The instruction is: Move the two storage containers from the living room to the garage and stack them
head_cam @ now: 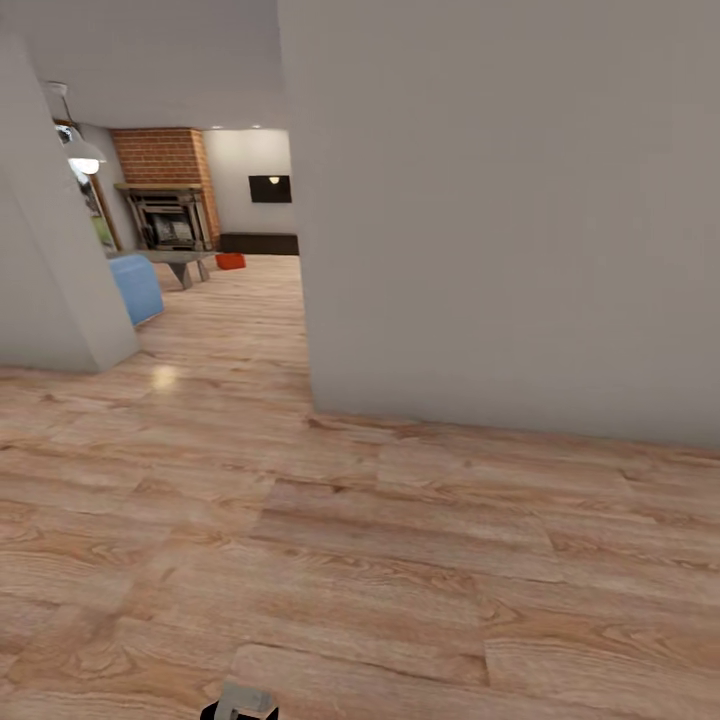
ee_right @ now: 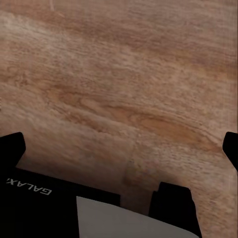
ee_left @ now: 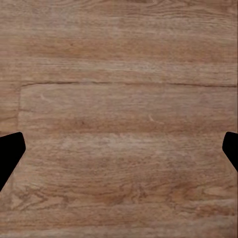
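Far down the hall, the living room (head_cam: 200,190) opens with its brick chimney and fireplace. One orange-red storage container (head_cam: 230,261) lies there on the wood floor, small with distance and well beyond both arms. My left gripper (ee_left: 119,148) hangs open over bare wood planks, its black fingertips (ee_left: 10,151) wide apart with nothing between them. My right gripper (ee_right: 119,151) is open too, above the planks. The garage is out of view.
A large pale wall (head_cam: 500,200) juts in at the right, its corner close ahead. Another wall corner (head_cam: 50,280) stands at the left, leaving a passage of wood floor (head_cam: 240,330) between them. A blue seat (head_cam: 135,285) and a grey low table (head_cam: 185,262) sit near the container.
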`<state>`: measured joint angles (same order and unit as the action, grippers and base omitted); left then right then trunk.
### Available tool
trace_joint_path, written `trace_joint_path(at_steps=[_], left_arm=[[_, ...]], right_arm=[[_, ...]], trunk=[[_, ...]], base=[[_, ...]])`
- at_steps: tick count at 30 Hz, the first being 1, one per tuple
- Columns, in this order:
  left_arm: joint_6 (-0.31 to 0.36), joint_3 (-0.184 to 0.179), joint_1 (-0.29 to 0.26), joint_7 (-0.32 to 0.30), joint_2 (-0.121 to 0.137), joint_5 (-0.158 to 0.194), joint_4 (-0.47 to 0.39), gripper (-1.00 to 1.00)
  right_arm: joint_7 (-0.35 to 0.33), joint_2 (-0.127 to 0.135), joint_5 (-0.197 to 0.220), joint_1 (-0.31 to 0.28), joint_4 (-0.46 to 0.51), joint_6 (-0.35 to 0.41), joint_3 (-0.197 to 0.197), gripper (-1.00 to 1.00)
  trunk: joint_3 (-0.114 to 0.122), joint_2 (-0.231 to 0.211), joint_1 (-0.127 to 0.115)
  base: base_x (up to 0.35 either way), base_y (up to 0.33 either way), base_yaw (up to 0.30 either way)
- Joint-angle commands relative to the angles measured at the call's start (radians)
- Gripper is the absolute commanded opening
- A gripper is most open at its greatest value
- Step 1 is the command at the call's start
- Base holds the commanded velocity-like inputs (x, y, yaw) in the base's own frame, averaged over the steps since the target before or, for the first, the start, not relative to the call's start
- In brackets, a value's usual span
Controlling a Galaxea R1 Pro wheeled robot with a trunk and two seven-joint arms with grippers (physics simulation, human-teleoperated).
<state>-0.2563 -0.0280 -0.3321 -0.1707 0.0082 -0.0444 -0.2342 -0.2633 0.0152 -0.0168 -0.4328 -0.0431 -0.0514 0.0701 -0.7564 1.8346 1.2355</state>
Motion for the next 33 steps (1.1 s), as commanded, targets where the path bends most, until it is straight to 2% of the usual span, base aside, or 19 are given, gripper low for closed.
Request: trace_joint_path(at_steps=[1, 11, 22, 33], left_arm=[[-0.004, -0.002, -0.001, 0.0, 0.0, -0.005, 0.001, 1.0], [-0.004, -0.003, -0.001, 0.0, 0.0, -0.005, 0.001, 1.0], [-0.004, -0.002, -0.001, 0.0, 0.0, -0.005, 0.001, 1.0], [-0.004, -0.003, -0.001, 0.0, 0.0, -0.005, 0.001, 1.0]], right_arm=[[-0.002, 0.0, -0.002, -0.001, -0.003, -0.005, 0.007, 1.0], [-0.002, 0.0, -0.002, -0.001, -0.003, -0.005, 0.007, 1.0], [-0.002, 0.0, -0.002, -0.001, -0.003, -0.005, 0.007, 1.0], [-0.002, 0.0, -0.002, -0.001, -0.003, -0.005, 0.007, 1.0]], trunk=[[-0.001, 0.0, 0.0], [-0.008, 0.0, 0.0], [-0.009, 0.0, 0.0], [-0.009, 0.0, 0.0]], base=[[0.276, 0.0, 0.2], [0.276, 0.0, 0.227], [0.276, 0.0, 0.051], [0.276, 0.0, 0.177]])
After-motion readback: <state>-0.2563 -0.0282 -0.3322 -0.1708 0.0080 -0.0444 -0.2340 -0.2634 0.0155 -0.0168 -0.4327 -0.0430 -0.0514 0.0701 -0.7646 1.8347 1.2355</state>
